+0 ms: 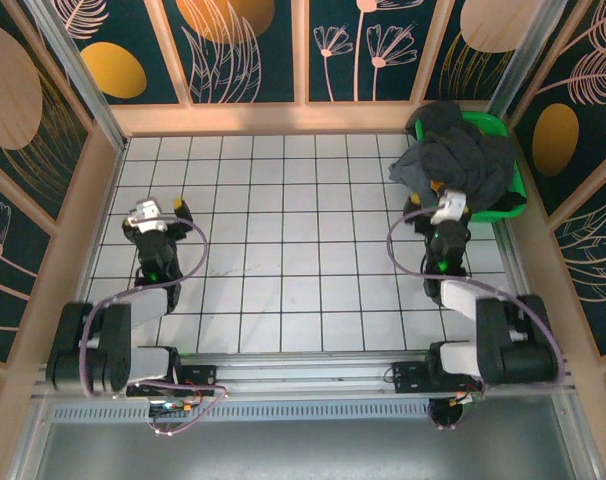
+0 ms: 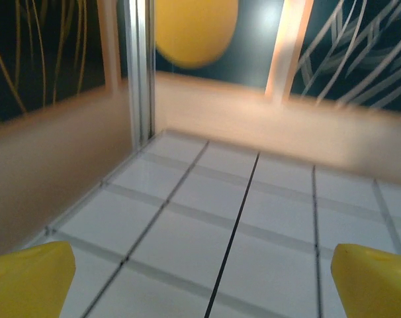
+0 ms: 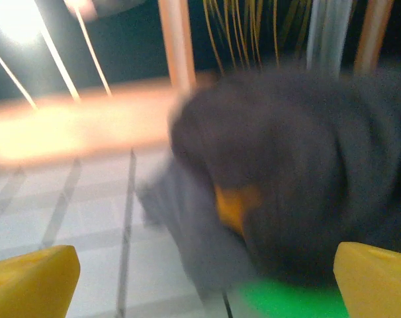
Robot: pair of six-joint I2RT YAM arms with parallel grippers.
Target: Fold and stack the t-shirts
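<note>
T-shirts [image 1: 458, 160]: dark heap piled in green basket [image 1: 516, 190], spilling over its left rim;
Right gripper [image 1: 445, 192]: just beside basket's near-left side; jaws wide, empty;
Left gripper [image 1: 173, 208]: well left of basket; jaws wide, empty
</note>
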